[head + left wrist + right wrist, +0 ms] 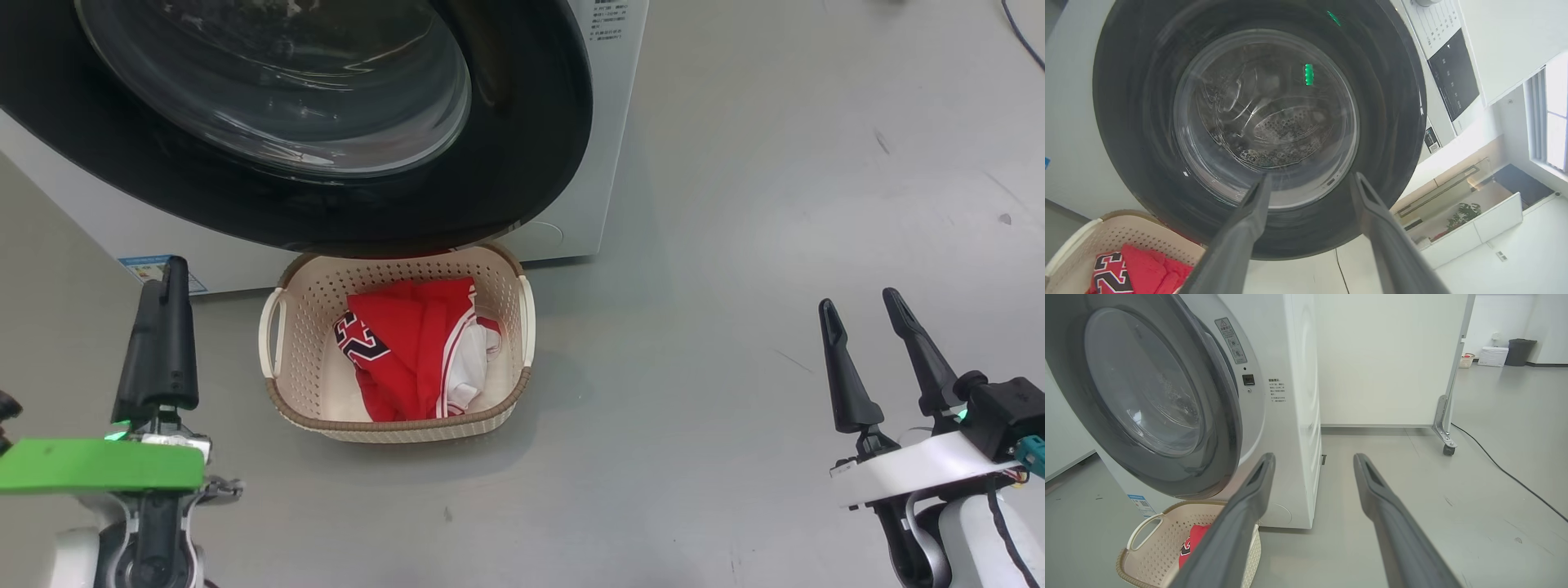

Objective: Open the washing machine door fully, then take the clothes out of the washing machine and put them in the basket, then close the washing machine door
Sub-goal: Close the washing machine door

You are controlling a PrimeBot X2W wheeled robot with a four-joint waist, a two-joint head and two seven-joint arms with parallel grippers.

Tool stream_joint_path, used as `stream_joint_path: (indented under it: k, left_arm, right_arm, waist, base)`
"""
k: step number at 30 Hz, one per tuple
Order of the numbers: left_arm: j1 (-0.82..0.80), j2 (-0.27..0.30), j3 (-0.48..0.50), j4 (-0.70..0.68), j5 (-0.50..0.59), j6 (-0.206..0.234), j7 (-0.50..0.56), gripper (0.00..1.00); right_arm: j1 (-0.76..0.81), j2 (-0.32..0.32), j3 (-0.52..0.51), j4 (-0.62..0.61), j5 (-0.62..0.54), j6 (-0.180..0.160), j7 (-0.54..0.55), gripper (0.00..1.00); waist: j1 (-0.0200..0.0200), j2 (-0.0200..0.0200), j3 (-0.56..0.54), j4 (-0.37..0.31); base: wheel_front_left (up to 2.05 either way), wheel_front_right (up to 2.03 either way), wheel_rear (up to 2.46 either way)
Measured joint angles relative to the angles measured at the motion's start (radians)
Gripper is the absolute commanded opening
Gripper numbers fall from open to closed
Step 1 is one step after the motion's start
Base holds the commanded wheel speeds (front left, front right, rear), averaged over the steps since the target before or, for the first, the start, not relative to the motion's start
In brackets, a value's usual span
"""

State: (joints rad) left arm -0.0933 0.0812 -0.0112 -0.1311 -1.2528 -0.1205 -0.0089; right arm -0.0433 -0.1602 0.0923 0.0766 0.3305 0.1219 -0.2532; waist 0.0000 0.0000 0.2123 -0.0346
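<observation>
- The clothes are heaped inside the basket, so unloading is judged done.
- The washing machine door stands over the basket's back rim, seemingly near shut; latching cannot be told.
- The left gripper, left of the basket, is held spread and empty, as is the right gripper, well right of it.

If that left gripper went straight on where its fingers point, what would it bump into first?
The left gripper would likely meet the washing machine door, near its glass; depth unclear.
</observation>
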Motion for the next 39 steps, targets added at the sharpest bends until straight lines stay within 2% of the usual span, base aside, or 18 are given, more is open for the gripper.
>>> stream_joint_path:
  k: [10,11,12,13,22,25,34,39]
  left_arm:
    - [0.063,0.088,-0.055,0.001,0.419,0.002,-0.179,1.0]
    - [0.068,0.094,-0.06,0.013,0.456,0.013,-0.191,1.0]
    - [0.081,0.095,-0.068,0.027,0.52,0.045,-0.214,1.0]
    - [0.081,0.095,-0.068,0.027,0.52,0.045,-0.214,1.0]
    - [0.141,0.087,-0.127,0.063,0.692,0.17,-0.221,1.0]
    - [0.158,0.078,-0.145,0.073,0.733,0.198,-0.222,1.0]
    - [0.194,0.032,-0.183,0.108,0.78,0.217,-0.229,1.0]
    - [0.208,0.028,-0.185,0.122,0.789,0.221,-0.23,1.0]
  right_arm:
    - [0.0,-0.006,-0.002,-0.001,-0.009,0.0,0.0,1.0]
    - [0.0,-0.005,-0.002,0.0,-0.009,0.0,0.0,1.0]
    - [0.001,-0.005,-0.002,0.003,-0.013,0.0,0.0,1.0]
    - [0.001,-0.005,-0.002,0.003,-0.013,0.0,0.0,1.0]
    - [0.033,0.0,0.003,0.013,-0.026,0.0,0.0,1.0]
    - [0.05,0.004,0.006,0.02,-0.027,0.0,0.0,1.0]
    - [0.095,0.016,0.011,0.036,-0.035,0.0,0.0,1.0]
    - [0.109,0.021,0.009,0.039,-0.042,-0.001,0.0,1.0]
  waist:
    - [0.0,0.0,-0.018,0.003]
    - [0.0,0.0,-0.022,0.003]
    - [0.0,0.0,-0.031,0.004]
    - [0.0,0.0,-0.031,0.004]
    - [0.0,0.0,-0.071,0.003]
    - [0.0,0.0,-0.084,0.002]
    - [0.0,0.0,-0.125,0.003]
    - [0.0,0.0,-0.142,0.007]
  base:
    - [0.0,0.0,0.0]
    - [0.0,0.0,0.0]
    - [0.0,0.0,0.0]
    - [0.0,0.0,0.0]
    - [0.0,0.0,0.0]
    - [0.0,0.0,0.0]
    - [0.0,0.0,0.0]
    - [0.0,0.0,0.0]
